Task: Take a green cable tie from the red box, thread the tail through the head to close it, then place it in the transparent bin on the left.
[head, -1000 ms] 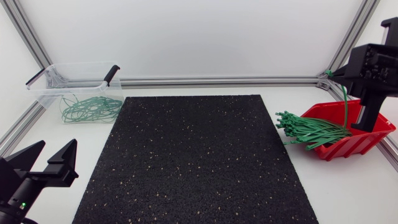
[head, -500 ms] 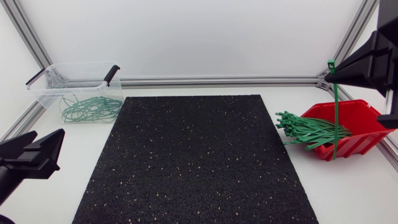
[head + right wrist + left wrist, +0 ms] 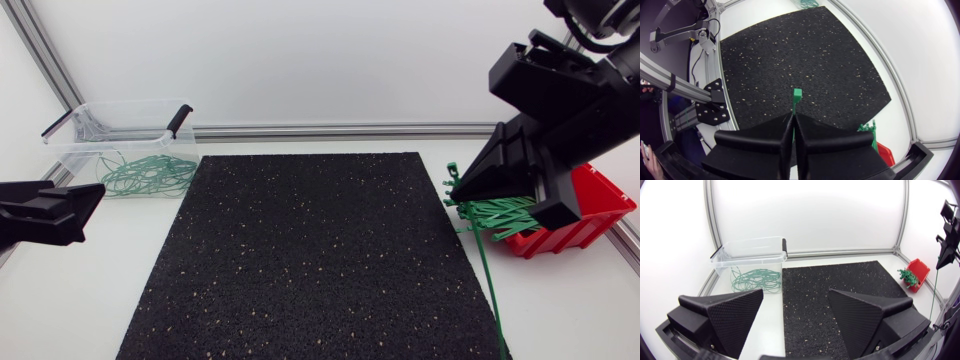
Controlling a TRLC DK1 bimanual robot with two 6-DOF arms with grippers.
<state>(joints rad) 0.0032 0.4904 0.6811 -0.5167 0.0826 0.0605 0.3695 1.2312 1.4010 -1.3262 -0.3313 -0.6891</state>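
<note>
My right gripper (image 3: 462,186) is shut on one green cable tie (image 3: 486,270). It holds the tie near the head, and the tail hangs down over the right edge of the black mat (image 3: 310,255). In the right wrist view the tie's head (image 3: 797,93) sticks out past the closed fingertips. The red box (image 3: 600,195) sits behind that arm, with a bundle of green ties (image 3: 495,212) spilling over its left rim. The transparent bin (image 3: 85,150) stands at the back left and holds closed ties (image 3: 145,175). My left gripper (image 3: 795,315) is open and empty at the table's left side.
Aluminium frame rails (image 3: 350,130) run along the back and sides of the table. The bin has black clip handles (image 3: 180,120). White table surface (image 3: 120,270) lies between the left gripper and the mat.
My right arm has lifted the tie out of the red box and carried it left to the mat's right edge. The left gripper has risen and turned level.
</note>
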